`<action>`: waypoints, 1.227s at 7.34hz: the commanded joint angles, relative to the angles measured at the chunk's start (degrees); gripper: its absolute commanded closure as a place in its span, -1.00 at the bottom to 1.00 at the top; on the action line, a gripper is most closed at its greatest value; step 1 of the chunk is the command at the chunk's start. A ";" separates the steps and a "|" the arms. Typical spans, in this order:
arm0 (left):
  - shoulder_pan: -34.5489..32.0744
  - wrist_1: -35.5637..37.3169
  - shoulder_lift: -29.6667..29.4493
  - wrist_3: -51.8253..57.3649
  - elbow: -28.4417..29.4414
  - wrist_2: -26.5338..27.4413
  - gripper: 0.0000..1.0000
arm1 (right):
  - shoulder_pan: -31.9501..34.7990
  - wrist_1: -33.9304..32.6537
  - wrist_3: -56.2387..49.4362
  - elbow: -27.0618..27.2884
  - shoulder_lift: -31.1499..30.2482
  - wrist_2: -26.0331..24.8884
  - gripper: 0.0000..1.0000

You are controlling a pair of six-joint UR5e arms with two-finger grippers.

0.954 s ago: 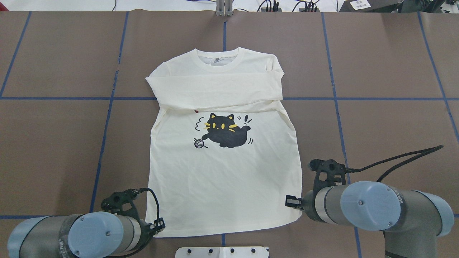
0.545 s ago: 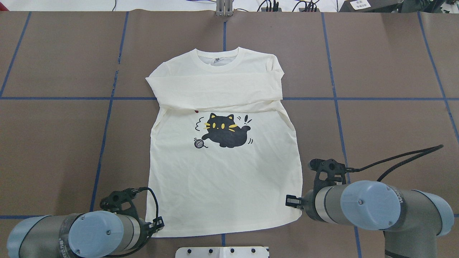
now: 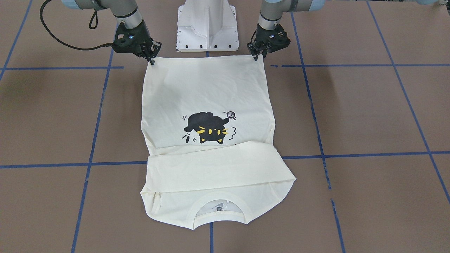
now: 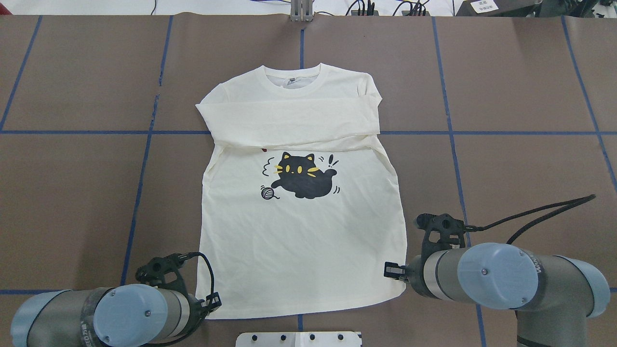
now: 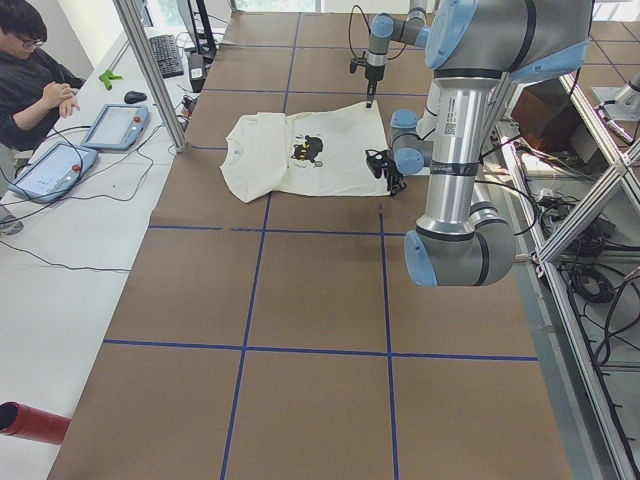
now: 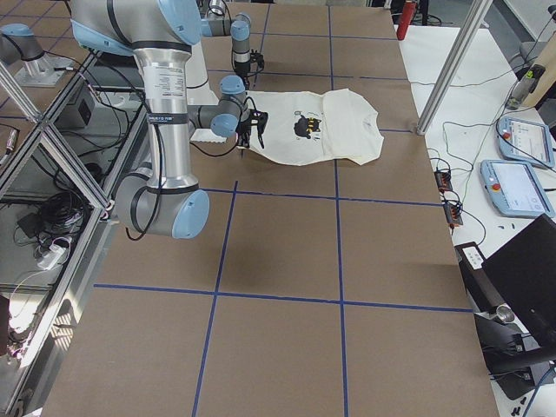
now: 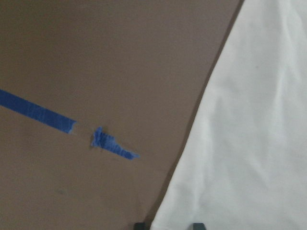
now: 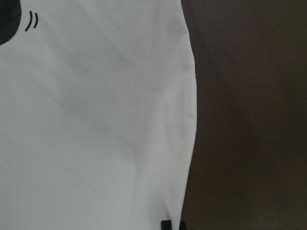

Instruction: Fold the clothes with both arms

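while both arms reach in from the 6 o'clock edge of the overhead view, the cream shirt (image 4: 299,241) lies flat, print side up, near the middle of the brown desk (image 4: 72,193). its ribbed collar (image 4: 294,83) points to 12 o'clock and its hem to 6 o'clock. both long sleeves (image 4: 289,120) are folded across the chest in a band just above the black cat print (image 4: 301,178), which hides all but a speck of red.

the left gripper (image 4: 214,302) sits at the hem's 7 o'clock corner. in the left wrist view its fingertips (image 7: 139,225) stand apart, either side of the shirt's edge, not pressed together. the right gripper (image 4: 388,270) touches the side seam near the 5 o'clock corner. the right wrist view shows two dark fingertips close together on the cloth edge, so that gripper is clamped on it.

in the front-facing view the same two grippers meet the hem corners at 1 o'clock and 11 o'clock of the shirt, with the white pedestal base (image 3: 207,24) between them. blue tape lines (image 4: 144,168) cross the desk in a grid. a person (image 5: 30,75) sits at a side bench by two tablets.
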 commanded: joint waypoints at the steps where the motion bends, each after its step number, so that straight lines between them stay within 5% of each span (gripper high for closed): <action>1: 0.05 -0.07 -0.04 0.00 -0.09 0.00 0.82 | 0.00 0.00 0.01 -0.02 -0.06 0.00 1.00; 2: -0.03 -0.07 -0.04 0.26 -0.09 0.00 1.00 | 0.00 0.00 0.01 0.07 -0.06 0.00 1.00; 9: 0.14 5.88 1.37 6.22 -9.47 0.00 1.00 | 0.09 -0.09 0.54 6.20 -4.87 2.45 1.00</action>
